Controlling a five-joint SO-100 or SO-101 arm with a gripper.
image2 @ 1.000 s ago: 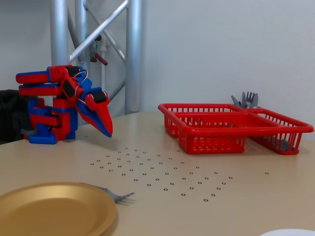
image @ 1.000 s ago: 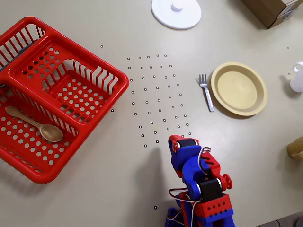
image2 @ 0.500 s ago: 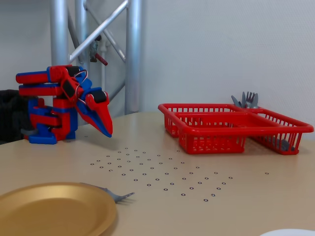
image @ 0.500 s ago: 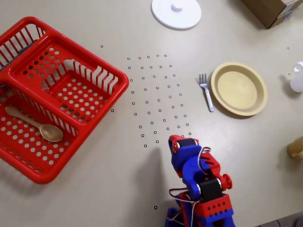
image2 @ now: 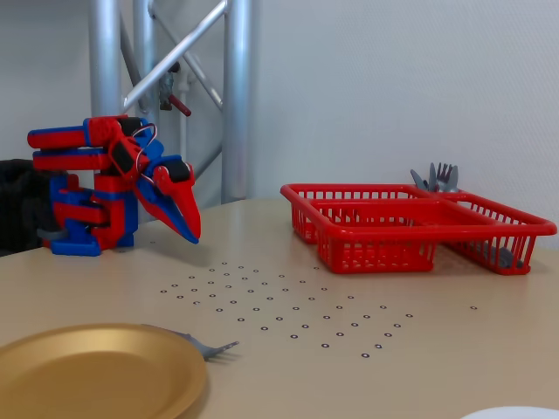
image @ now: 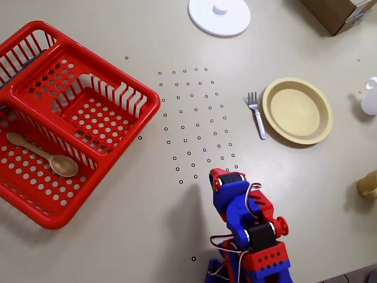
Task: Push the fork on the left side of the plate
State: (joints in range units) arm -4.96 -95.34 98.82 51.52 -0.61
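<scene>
The small silvery fork lies on the table just left of the pale yellow plate in the overhead view, tines toward the top, handle close along the rim. In the fixed view only its tines show to the right of the plate. My red and blue gripper is held out over the table in front of the arm's base, well apart from the fork. In the fixed view the gripper points down at the table with its jaws together and holds nothing.
A red two-part basket fills the left of the overhead view, with a tan spoon in it; the fixed view shows grey cutlery standing in it. A white knobbed disc, a cardboard box and small items lie at the edges.
</scene>
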